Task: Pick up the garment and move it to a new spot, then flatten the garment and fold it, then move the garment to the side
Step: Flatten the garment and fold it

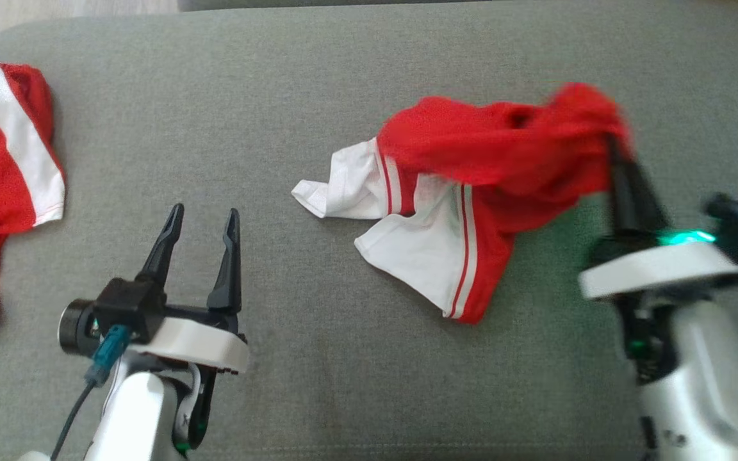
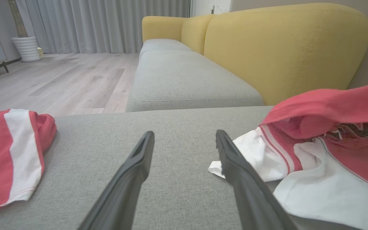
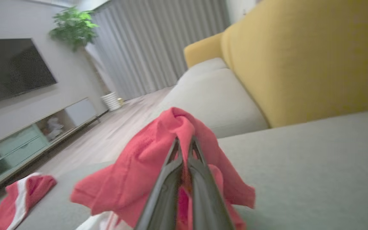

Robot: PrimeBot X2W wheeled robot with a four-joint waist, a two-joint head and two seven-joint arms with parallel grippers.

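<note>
A red and white garment (image 1: 471, 186) lies crumpled on the grey cushion, right of centre. My right gripper (image 1: 614, 148) is shut on its red right end and holds that end lifted off the cushion. In the right wrist view red cloth (image 3: 145, 169) drapes over both sides of the closed fingers (image 3: 200, 179). My left gripper (image 1: 204, 221) hangs open over bare cushion, left of the garment, holding nothing. In the left wrist view the garment (image 2: 318, 150) lies just right of my open left gripper (image 2: 184, 135), its white corner beside the right fingertip.
A second red and white garment (image 1: 4, 186) lies at the cushion's left edge (image 2: 8, 156). The yellow sofa back (image 2: 283, 48) rises behind the grey cushion (image 1: 318, 83). Wooden floor (image 2: 59, 80) lies beyond the cushion's left side.
</note>
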